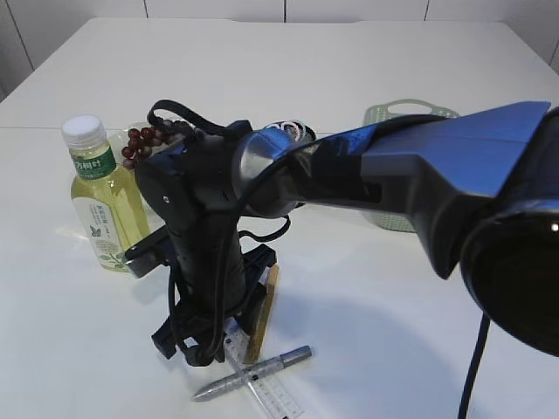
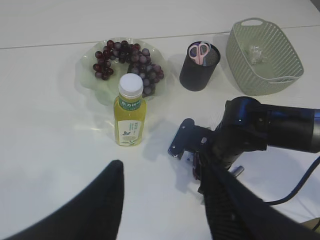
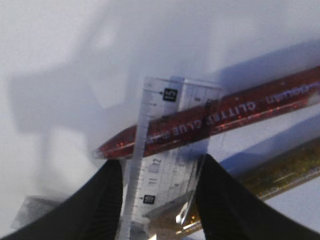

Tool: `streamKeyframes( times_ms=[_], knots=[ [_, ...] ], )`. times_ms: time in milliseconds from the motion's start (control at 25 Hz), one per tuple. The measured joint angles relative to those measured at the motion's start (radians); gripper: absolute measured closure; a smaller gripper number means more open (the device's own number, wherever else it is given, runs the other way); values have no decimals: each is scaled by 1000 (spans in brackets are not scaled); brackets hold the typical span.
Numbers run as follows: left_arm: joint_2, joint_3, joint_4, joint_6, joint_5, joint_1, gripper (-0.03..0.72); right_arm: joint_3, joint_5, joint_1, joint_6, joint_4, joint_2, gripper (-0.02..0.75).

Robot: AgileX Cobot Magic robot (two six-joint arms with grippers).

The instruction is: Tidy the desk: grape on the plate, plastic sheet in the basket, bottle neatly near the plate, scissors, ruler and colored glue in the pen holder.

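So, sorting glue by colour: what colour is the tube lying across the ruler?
Red with glitter; the glue tube over the ruler shows best in the right wrist view.

Clear glossy plastic ruler (image 3: 170, 150) under my right gripper (image 3: 157, 200), sparkly red glitter glue tube (image 3: 210, 122), smooth matt white table (image 3: 55, 45), woven-look plastic basket (image 2: 280, 70)

One clear plastic bottle of yellow-green drink with a white cap (image 2: 131, 113), just in front of the pale green scalloped plate (image 2: 89, 75). One bunch of dark red grapes (image 2: 127, 60) on that plate. One black cylindrical pen holder (image 2: 198, 72) to its right, one pair of pink-handled scissors (image 2: 199, 51) inside. One pale green woven plastic basket (image 2: 270, 67) further right. One clear ruler (image 3: 165, 165), and three glitter glue pens: red (image 3: 215, 120), gold (image 3: 280, 172), silver (image 1: 253, 373).
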Motion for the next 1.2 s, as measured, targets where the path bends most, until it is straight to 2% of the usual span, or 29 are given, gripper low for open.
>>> streamKeyframes(
  times_ms=[560, 800, 1200],
  knots=[
    [0, 0, 0, 0, 0, 0, 308, 0, 8, 0, 0, 0, 2, 356],
    [0, 0, 0, 0, 0, 0, 308, 0, 13, 0, 0, 0, 2, 433],
    [0, 0, 0, 0, 0, 0, 309, -8, 17, 0, 4, 0, 2, 437]
  ],
)
